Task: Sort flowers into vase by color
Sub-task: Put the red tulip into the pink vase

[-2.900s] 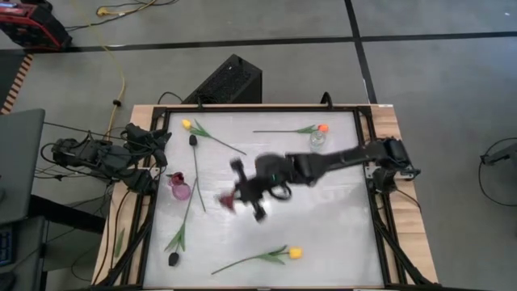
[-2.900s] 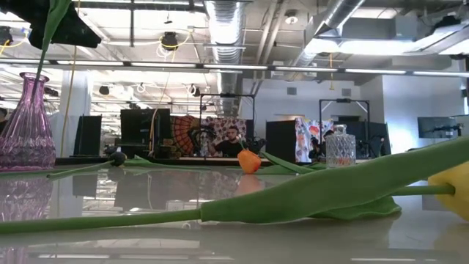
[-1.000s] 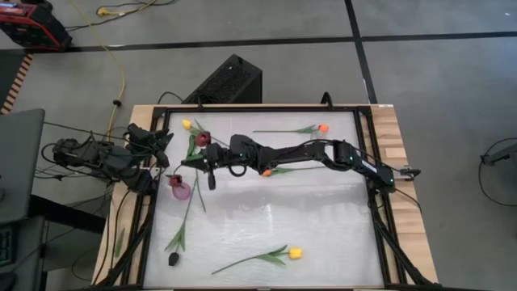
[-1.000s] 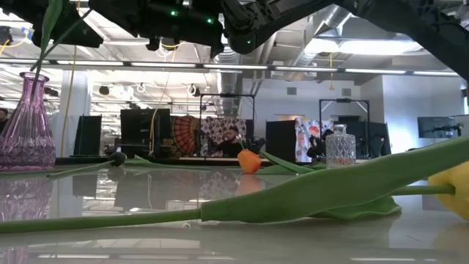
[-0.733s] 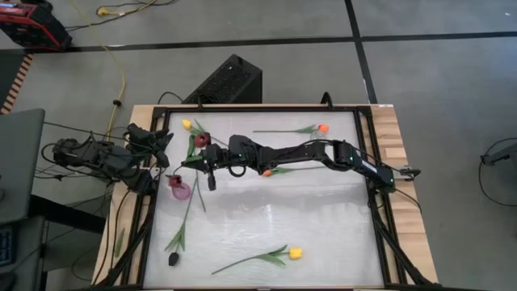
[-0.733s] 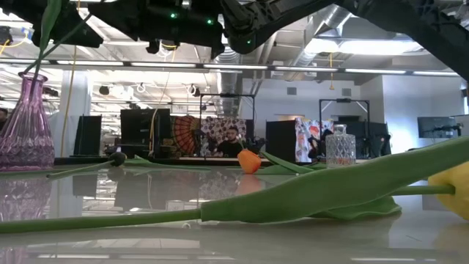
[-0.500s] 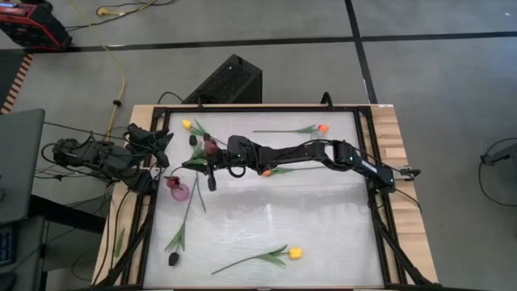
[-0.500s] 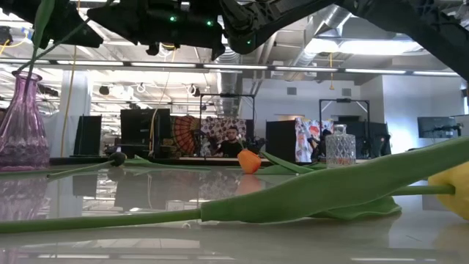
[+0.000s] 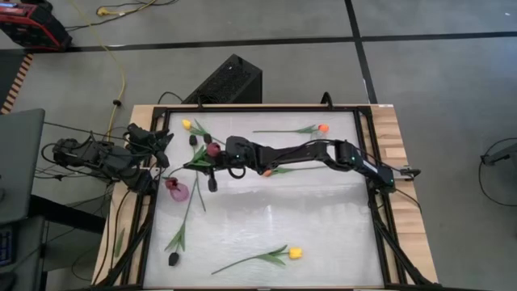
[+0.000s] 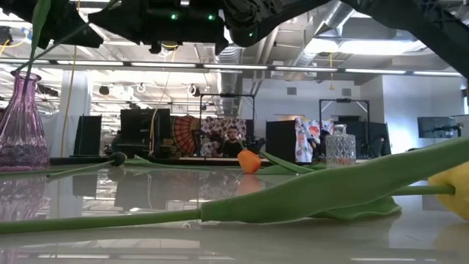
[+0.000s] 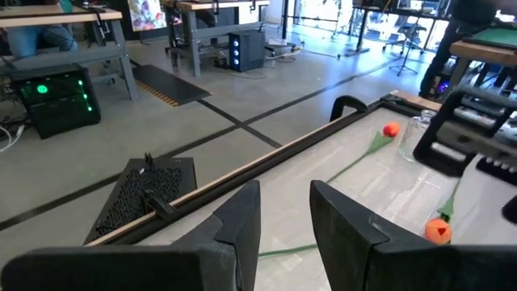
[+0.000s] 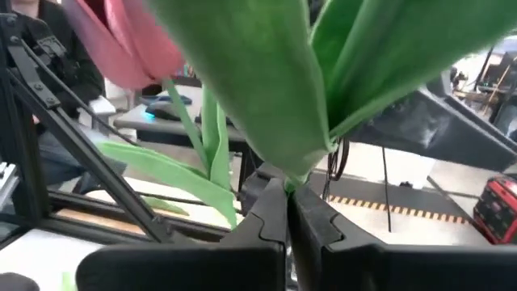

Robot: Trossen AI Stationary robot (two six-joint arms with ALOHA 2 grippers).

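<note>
My right gripper (image 9: 207, 166) reaches across the table toward its left side. It is shut on a dark red tulip whose head (image 9: 212, 149) and green leaves (image 9: 197, 162) stand beside it, just to the far right of the purple vase (image 9: 177, 190). In the right wrist view its leaves (image 12: 266, 89) fill the upper part of the picture. A green stem (image 10: 40, 26) sticks out of the purple vase (image 10: 22, 125). My left gripper (image 11: 285, 234) is open and empty at the table's left edge (image 9: 149, 149). My right gripper pinches the tulip's stem just below the base of its leaves (image 12: 296, 179) between its two fingers (image 12: 271, 222). The fingers come about level from the table's right side. The tulip is lifted clear of the table, with its leaves at the fingertips and its head back over the gripper.
On the table lie a yellow tulip (image 9: 187, 124), a dark tulip head (image 9: 194, 140), an orange tulip (image 9: 322, 128), another orange head (image 9: 265, 172) under my right arm and a yellow tulip (image 9: 295, 253) near the front. A dark head (image 9: 172, 259) shows near the left front. A clear glass vase (image 9: 317, 139) stands far right.
My right gripper has turned a little while still holding the tulip. The red head has swung from the far side toward the arm. The purple vase has shifted slightly toward the table's left edge.
</note>
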